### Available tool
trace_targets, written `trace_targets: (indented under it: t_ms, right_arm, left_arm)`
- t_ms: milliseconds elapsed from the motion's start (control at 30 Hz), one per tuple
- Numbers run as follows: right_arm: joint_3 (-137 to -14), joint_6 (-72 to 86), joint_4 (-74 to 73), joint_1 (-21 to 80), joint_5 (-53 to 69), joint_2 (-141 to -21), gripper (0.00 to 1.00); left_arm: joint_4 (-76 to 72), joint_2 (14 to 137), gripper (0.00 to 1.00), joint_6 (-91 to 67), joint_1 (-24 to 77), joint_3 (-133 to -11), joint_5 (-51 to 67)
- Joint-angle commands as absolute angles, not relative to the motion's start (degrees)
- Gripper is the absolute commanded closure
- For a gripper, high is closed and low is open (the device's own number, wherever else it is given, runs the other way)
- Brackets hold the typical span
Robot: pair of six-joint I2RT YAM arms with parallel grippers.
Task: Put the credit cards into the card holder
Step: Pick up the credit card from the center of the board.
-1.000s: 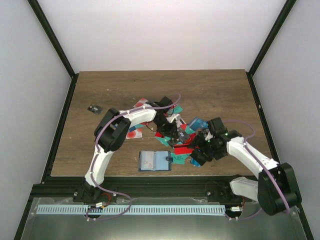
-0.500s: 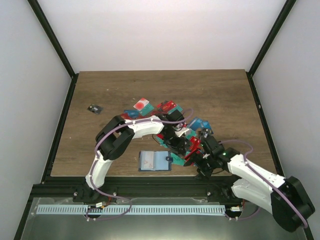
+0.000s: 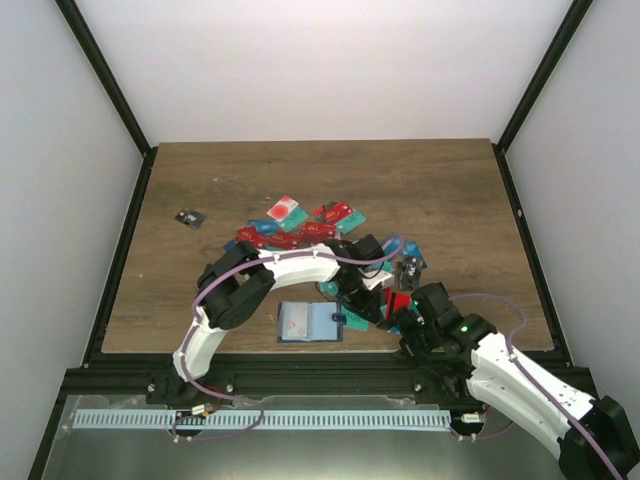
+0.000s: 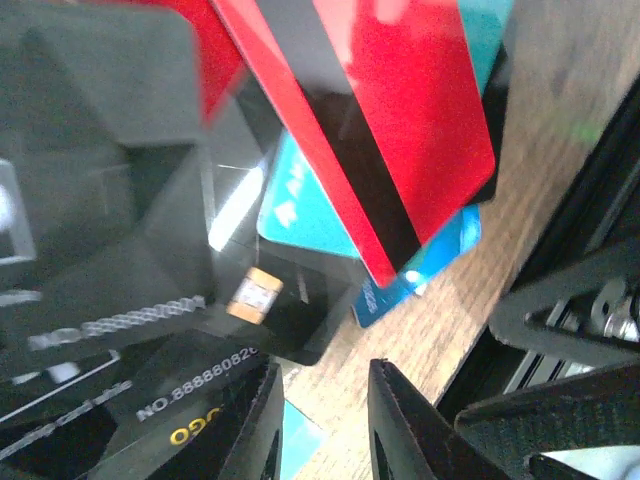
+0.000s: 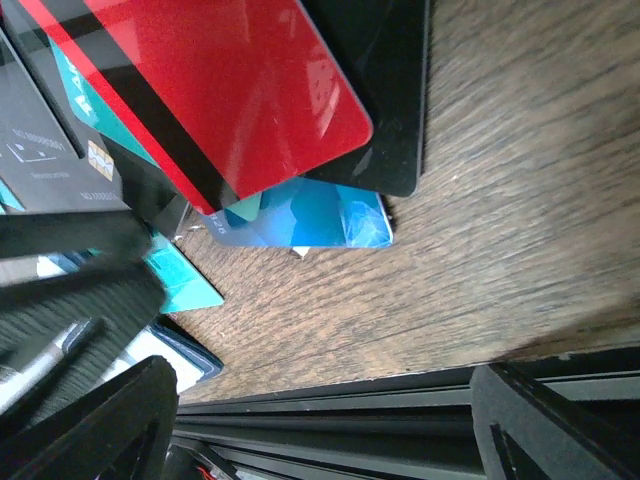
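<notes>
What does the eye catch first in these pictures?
A bright heap of cards in red, teal and blue lies in the middle of the table. The white left arm and right arm bend over its near side, beside the open card holder. A red striped card dominates both wrist views.

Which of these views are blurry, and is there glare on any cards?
Left wrist: the black cards at left are smeared, and a pale sheen sits on the red card. Right wrist: the table is sharp at right, soft glare on the red card. Top view: sharp, evenly lit.
</notes>
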State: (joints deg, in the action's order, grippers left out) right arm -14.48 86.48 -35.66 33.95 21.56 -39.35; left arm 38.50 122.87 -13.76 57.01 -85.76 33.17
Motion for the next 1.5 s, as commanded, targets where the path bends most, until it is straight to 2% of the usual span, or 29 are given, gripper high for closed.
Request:
trace_targets:
  t_ms: [0,300,433,600,833,1133,1300,1467]
  right_arm:
    - [-13.9,89.6,-35.3,34.2,16.4,-36.7,0.18]
    - [-11.3,90.4,-33.0,34.2,18.7,-37.9,0.16]
    - [-10.7,90.7,-31.2,34.2,19.5,-39.1,0.15]
    - [-10.3,91.4,-29.1,34.1,19.2,-39.2,0.14]
    - [-8.7,92.4,-25.3,34.1,19.3,-38.7,0.13]
    - [-6.8,92.5,-18.2,34.0,20.8,-40.0,0.14]
    - [-7.0,91.2,-14.2,34.1,22.0,-43.4,0.17]
    - [-7.6,90.4,-12.2,34.1,22.4,-45.9,0.26]
  left_arm:
    - [40.2,121.3,0.72,-16.2,54.0,-91.8,26.9]
    - [42.3,129.0,0.52,-14.0,48.8,-101.6,23.4]
    - [43.0,132.7,0.49,-12.3,48.6,-103.8,22.7]
    - [42.0,133.1,0.49,-10.7,48.9,-100.1,24.9]
    - [39.7,128.2,0.51,-7.7,52.2,-88.4,26.2]
    - [32.7,123.4,0.55,-12.3,55.8,-78.1,29.6]
    - [30.3,123.3,0.56,-14.7,58.0,-76.9,33.0]
    - [29.7,122.7,0.58,-15.6,58.8,-75.7,36.9]
